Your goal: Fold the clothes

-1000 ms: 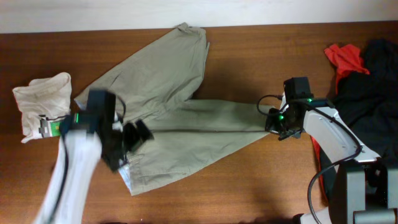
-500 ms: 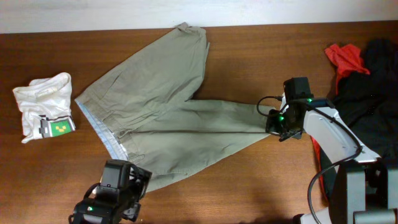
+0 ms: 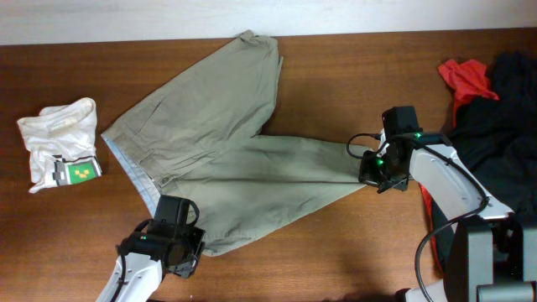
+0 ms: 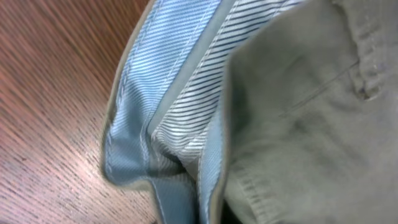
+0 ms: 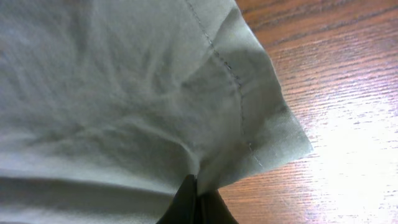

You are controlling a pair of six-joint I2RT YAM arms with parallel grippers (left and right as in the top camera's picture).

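The khaki trousers [image 3: 226,151] lie spread across the middle of the table [image 3: 336,260], one leg reaching the upper centre, the other running right, the waistband at lower left; the right gripper [image 3: 367,170] sits at the right leg's end, its jaws pressed together on the hem. The left gripper [image 3: 185,245] is at the waistband's lower corner, striped pale lining in the middle of its view; whether its jaws grip cannot be told. A white garment [image 3: 57,138] lies far left; red [image 3: 466,77] and black [image 3: 503,117] garments far right.
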